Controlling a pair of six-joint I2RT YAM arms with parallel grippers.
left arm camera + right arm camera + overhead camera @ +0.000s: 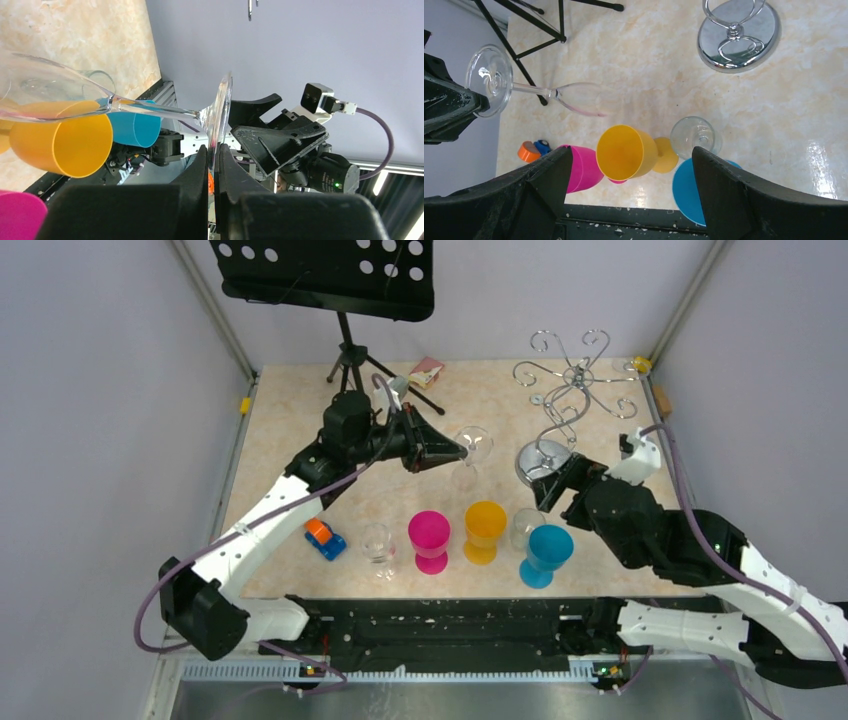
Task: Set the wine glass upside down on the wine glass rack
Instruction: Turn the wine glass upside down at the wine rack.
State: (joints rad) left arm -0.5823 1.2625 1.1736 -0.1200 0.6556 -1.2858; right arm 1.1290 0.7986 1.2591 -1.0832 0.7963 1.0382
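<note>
The clear wine glass (472, 447) hangs upside down above the table's middle. My left gripper (463, 453) is shut on the rim of its round foot. In the left wrist view the foot (220, 117) stands edge-on between the black fingers (199, 170), and the stem and bowl (45, 92) reach left. The right wrist view shows the same glass (491, 80) at the upper left. The chrome wine glass rack (572, 390) stands at the back right, its mirror base (739, 37) on the table. My right gripper (556, 492) stands open and holds nothing, near that base.
A pink goblet (430, 538), an orange goblet (484, 530) and a blue goblet (547, 552) stand in a row near the front. Clear glasses (378, 543) (524, 528) sit among them. A toy car (324, 538) lies front left. A black music stand (345, 300) occupies the back.
</note>
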